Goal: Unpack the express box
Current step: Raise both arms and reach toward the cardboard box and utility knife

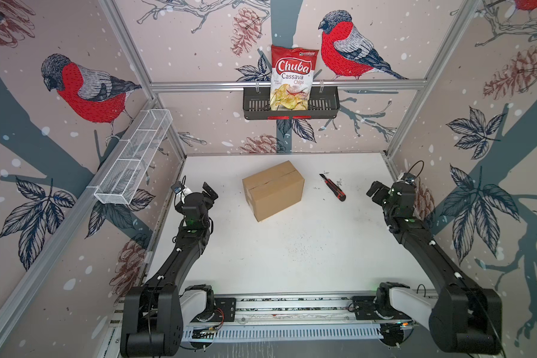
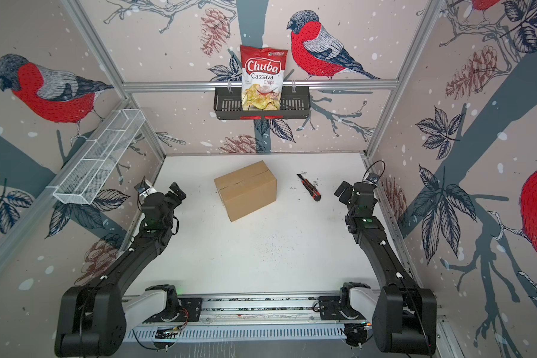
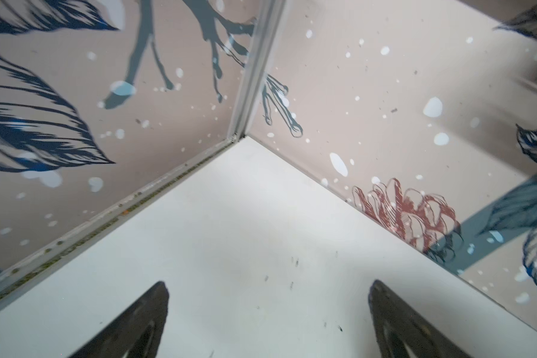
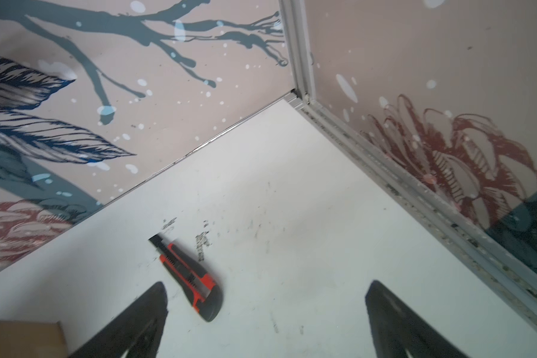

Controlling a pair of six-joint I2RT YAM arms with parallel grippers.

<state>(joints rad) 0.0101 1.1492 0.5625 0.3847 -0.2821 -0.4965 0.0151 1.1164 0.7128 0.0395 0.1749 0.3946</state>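
arms stretched forward, left gripper wide, right gripper wide, express box between

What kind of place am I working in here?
Probably a walled robot test cell, not a real room: aluminium frame holding bird-print wall panels around a white tabletop.

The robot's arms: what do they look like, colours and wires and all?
Both the left arm and right arm are matte black, boxy segments, each with a white link near its base. Small white clips dot them, a thin black cable loops at the right wrist, and tiny green lights glow. The jaws are black tapering wedges.
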